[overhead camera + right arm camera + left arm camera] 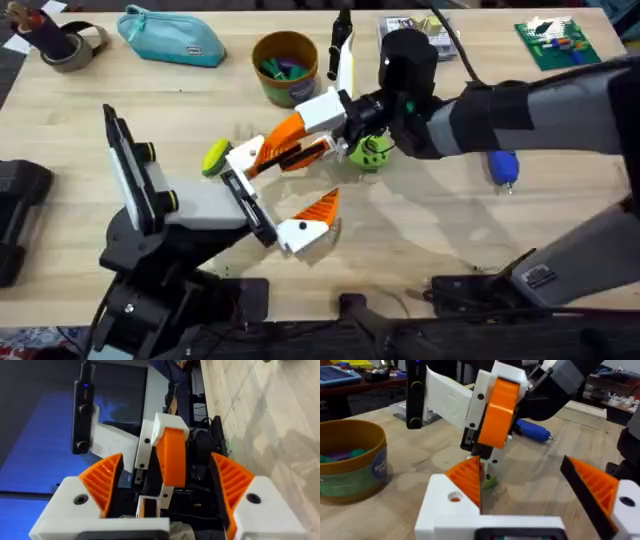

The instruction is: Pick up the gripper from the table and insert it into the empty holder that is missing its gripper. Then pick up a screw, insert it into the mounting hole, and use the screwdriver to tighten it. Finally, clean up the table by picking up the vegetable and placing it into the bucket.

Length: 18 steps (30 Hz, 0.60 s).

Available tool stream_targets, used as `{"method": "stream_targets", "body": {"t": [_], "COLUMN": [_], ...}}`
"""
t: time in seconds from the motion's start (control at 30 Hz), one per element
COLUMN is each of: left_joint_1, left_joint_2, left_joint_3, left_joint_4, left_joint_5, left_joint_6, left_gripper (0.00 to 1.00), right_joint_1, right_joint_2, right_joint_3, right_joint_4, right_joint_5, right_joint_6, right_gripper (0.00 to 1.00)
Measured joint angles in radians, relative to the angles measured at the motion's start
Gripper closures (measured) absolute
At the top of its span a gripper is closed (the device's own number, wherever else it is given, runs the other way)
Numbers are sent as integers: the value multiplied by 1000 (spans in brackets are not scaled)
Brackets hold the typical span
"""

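Observation:
My left gripper (295, 180) (522, 460) is open. Its far white holder (243, 158) (445, 505) carries the orange gripper (283, 133) (467, 477), and orange shows through the mounting hole (454, 496). The twin block (300, 232) bears its ribbed triangle. My right gripper (312, 135) (166, 457) is rolled on its side and open, its fingers (102, 480) apart on either side of the orange gripper (172, 455). A green stand with holes lies under the right wrist. The blue screwdriver (503, 168) (532, 431) lies to the right. The bucket (285, 65) (350, 460) stands behind. The screw is out of view.
A teal pouch (170, 35) and a tape roll (70, 45) lie at the back left. A green board (555, 42) sits at the back right. A yellow-green rounded piece (215, 157) rests beside the holder. Bare wood stretches along the front right.

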Motion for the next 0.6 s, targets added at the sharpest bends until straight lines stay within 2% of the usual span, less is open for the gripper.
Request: {"method": "stream_targets", "body": {"t": [0.27,0.47,0.6], "left_joint_1": [0,0,0], "left_joint_2": [0,0,0], "left_joint_3": [0,0,0], "left_joint_4": [0,0,0], "left_joint_5": [0,0,0], "left_joint_6": [0,0,0], "left_gripper": [10,10,10], "right_joint_1": [-17,-94,-151], "right_joint_2": [0,0,0], "right_joint_3": [0,1,2], "right_joint_4": [34,52,138], "right_joint_5": [-12,-29,-33], "right_joint_6": [0,0,20], "right_gripper": [6,5,5]}}
